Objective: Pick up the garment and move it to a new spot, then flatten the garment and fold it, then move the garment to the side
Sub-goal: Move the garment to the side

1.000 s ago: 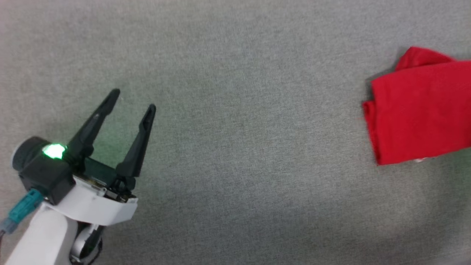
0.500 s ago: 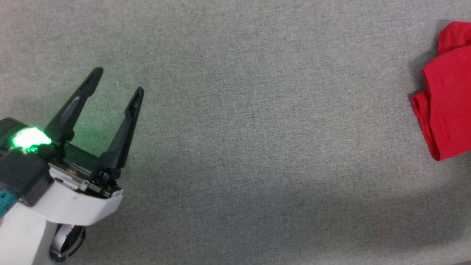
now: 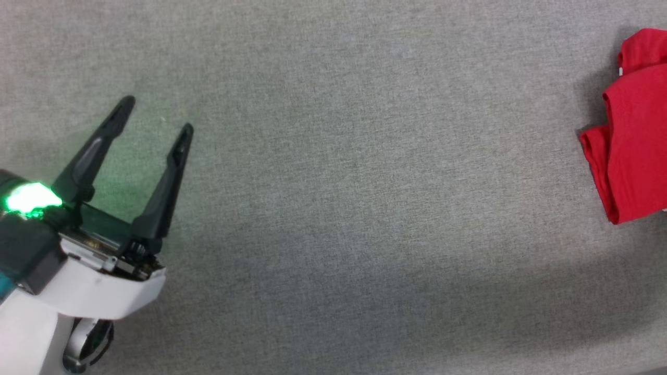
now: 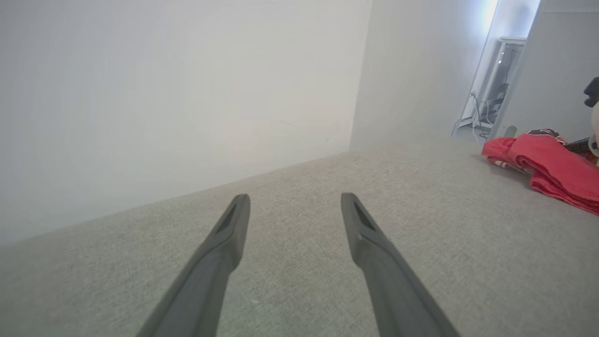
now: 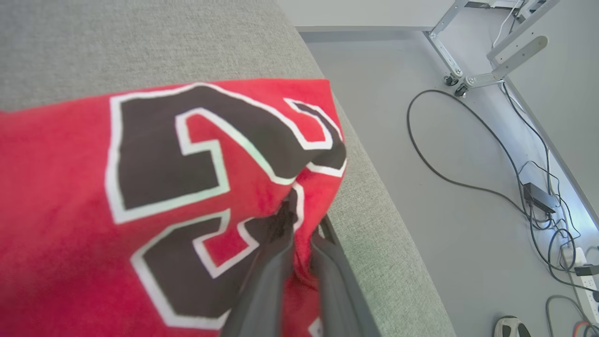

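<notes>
The garment [image 3: 635, 146], a red jersey, lies folded at the far right of the grey surface in the head view, cut off by the frame edge. The right wrist view shows its black, white-outlined numerals [image 5: 154, 154], with my right gripper [image 5: 304, 217] shut on a fold of the red cloth near the surface's edge. My left gripper [image 3: 156, 115] hovers open at the lower left, far from the garment, with nothing between its fingers. In the left wrist view my left gripper [image 4: 295, 199] points over bare surface, the garment [image 4: 547, 159] bunched at the right.
The grey fabric surface [image 3: 338, 182] ends in an edge [image 5: 374, 187] just beside the garment. Beyond it is floor with cables [image 5: 468, 182], a power strip [image 5: 580, 267], a wheeled metal frame [image 5: 463, 79] and a shoe [image 5: 512, 327]. A white wall [image 4: 164, 93] backs the surface.
The garment has shifted toward the right edge of the head view and more of it is cut off. My left gripper has drifted slightly left, still open.
</notes>
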Controlling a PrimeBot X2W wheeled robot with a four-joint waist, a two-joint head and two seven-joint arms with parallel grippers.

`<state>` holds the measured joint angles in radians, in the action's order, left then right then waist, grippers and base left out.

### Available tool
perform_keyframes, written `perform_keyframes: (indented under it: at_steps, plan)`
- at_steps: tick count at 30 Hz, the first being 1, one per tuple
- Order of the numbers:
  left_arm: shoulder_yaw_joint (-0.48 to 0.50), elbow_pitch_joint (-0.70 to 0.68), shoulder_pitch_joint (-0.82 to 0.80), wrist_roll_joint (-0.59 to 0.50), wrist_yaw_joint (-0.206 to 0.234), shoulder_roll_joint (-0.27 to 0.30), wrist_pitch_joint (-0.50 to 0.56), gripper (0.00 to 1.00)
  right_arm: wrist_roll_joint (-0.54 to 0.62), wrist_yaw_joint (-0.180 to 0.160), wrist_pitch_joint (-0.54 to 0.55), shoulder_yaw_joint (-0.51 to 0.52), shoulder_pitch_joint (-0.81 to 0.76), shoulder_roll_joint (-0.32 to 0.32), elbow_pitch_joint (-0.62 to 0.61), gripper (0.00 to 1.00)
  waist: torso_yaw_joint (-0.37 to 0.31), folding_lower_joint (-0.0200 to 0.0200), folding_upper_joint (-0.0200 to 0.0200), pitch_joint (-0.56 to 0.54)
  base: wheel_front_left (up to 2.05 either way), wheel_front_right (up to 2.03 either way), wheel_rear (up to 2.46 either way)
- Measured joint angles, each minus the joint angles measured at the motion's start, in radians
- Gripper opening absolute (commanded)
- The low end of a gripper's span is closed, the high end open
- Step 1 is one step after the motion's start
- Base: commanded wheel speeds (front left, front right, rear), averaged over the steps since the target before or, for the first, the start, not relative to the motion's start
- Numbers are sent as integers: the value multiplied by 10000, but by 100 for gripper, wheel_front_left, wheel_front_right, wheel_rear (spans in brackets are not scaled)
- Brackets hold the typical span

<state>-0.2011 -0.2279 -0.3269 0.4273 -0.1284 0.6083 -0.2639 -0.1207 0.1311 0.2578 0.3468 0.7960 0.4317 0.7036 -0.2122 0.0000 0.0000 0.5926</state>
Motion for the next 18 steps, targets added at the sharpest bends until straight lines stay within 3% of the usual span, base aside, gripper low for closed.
perform_keyframes:
  at_steps: [1, 2, 10, 18]
  plan:
    - [35, 42, 12, -15, 56, -19, 0, 100, 15, 0, -98, -17, 32, 15, 94, 87, -5, 0, 0, -24, 0, 0, 0]
    - [56, 84, 32, -17, 71, -54, 0, 100, 54, 2, -174, -38, 65, 35, 173, 100, -10, 0, 0, -54, 0, 0, 0]
    - [-15, 203, 55, 77, 54, -510, 0, 100, 2, 0, -518, -435, 126, 493, 378, 100, 48, 0, 0, -523, 0, 0, 0]
    - [134, 1005, 241, 105, 38, -1223, 0, 100, -1097, 0, -646, -2063, -242, 504, -938, 100, 344, 0, 0, -1368, 0, 0, 0]
